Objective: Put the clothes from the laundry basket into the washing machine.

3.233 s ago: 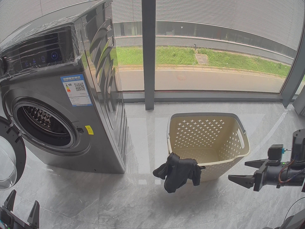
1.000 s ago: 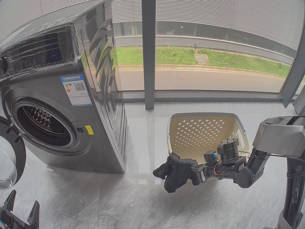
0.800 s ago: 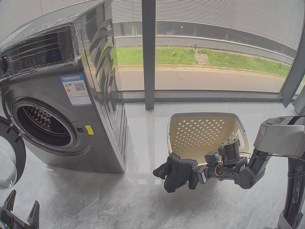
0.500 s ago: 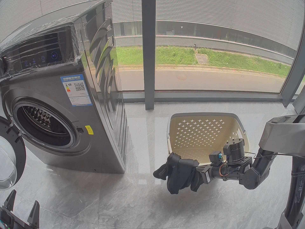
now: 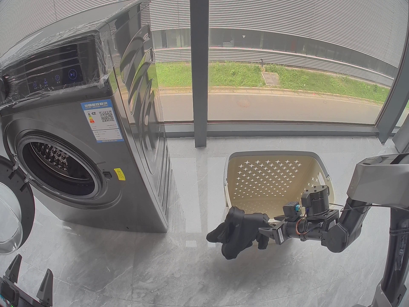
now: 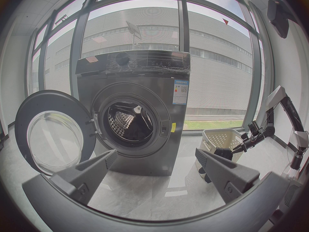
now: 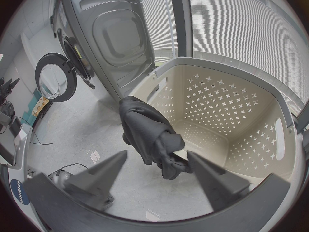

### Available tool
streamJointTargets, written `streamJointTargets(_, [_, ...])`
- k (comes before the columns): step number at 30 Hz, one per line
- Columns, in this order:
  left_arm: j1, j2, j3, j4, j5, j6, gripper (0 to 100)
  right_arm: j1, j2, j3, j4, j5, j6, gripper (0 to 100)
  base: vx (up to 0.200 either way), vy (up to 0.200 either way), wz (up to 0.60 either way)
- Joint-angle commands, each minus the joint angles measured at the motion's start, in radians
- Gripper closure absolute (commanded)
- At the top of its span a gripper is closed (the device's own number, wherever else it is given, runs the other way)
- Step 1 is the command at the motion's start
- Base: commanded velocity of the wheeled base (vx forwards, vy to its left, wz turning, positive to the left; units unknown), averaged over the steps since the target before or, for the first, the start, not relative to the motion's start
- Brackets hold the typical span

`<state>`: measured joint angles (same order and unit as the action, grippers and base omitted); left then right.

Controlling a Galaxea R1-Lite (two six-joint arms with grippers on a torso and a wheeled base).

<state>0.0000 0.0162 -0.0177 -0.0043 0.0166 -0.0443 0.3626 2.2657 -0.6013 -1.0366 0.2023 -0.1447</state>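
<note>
A black garment (image 5: 238, 232) hangs over the near-left rim of the cream laundry basket (image 5: 277, 154), which stands on the floor to the right of the washing machine (image 5: 85, 150). My right gripper (image 5: 265, 230) is open at the garment's right side. In the right wrist view the garment (image 7: 148, 132) droops between the spread fingers of that gripper (image 7: 157, 152). The round door (image 5: 12, 209) is swung open and the drum opening (image 5: 59, 169) shows. My left gripper (image 5: 25, 284) stands open low at the front left, facing the machine (image 6: 135, 113).
Grey marble floor (image 5: 170, 269) lies open between the machine and the basket. A window wall with a dark pillar (image 5: 199, 65) stands behind. Inside, the basket (image 7: 225, 71) shows only its star-holed walls and floor.
My right arm swung in from the right edge to the garment. Over the last second it eased back slightly to the right, and the garment shifted and bunched on the rim.
</note>
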Motion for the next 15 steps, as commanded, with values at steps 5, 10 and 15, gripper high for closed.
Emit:
streamJointTargets(5, [0.000,-0.012,0.018,0.000,0.000,0.000,0,0.030,0.043,-0.045,-0.002,0.000,0.002,0,0.000,0.000,0.00])
streamJointTargets(10, [0.000,-0.012,0.018,0.000,0.000,0.000,0,0.029,0.081,-0.089,0.000,0.000,0.000,0,0.000,0.000,0.00])
streamJointTargets(15, [0.000,-0.012,0.018,0.000,0.000,-0.002,0,0.029,0.095,-0.115,-0.002,0.000,0.000,100,0.000,0.000,0.00])
